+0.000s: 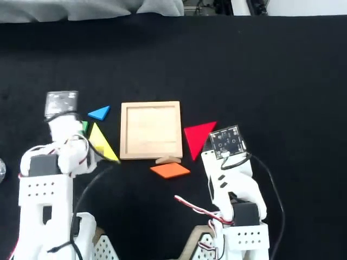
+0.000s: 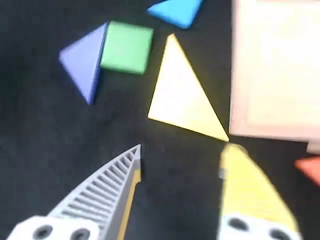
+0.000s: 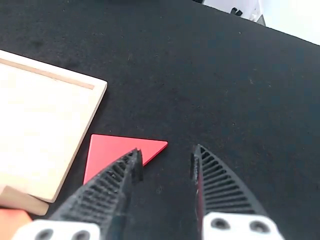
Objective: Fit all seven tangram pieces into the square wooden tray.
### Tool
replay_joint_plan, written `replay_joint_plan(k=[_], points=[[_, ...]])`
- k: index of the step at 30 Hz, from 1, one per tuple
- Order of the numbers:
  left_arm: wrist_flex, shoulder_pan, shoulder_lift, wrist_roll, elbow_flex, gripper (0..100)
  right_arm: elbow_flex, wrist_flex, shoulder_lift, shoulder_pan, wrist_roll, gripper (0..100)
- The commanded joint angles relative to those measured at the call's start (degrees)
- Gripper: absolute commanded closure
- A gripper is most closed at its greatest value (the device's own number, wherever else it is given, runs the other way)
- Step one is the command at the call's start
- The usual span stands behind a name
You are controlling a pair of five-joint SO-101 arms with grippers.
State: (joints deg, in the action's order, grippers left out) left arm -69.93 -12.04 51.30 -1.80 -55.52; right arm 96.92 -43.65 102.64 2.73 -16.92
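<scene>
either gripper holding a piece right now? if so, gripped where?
Nothing held. Left gripper is open, just short of the yellow triangle; right gripper is open by the red triangle.

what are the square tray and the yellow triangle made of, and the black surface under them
Square tray: pale unpainted wood by its look, matte, with a raised rim. Yellow triangle: flat, evenly coloured, matte; painted wood or plastic, cannot tell which. Black surface: looks like cloth, dull with light specks.
</scene>
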Motion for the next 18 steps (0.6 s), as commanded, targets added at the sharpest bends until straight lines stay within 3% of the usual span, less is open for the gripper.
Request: replay_joint_plan(k=[1,6,18], points=[[1.2,-0.7,-6.1,-11.0,4.3,64,0.3,1.4,-6.5,-0.6,0.1,82.8],[6.4,-0.8,-20.2,-20.1,9.5,64,0.3,1.4,-6.5,-0.6,0.1,82.8],[8.6,1.0,-52.1,-27.3,25.0,64,0.3,1.4,-6.5,-0.6,0.1,82.8]])
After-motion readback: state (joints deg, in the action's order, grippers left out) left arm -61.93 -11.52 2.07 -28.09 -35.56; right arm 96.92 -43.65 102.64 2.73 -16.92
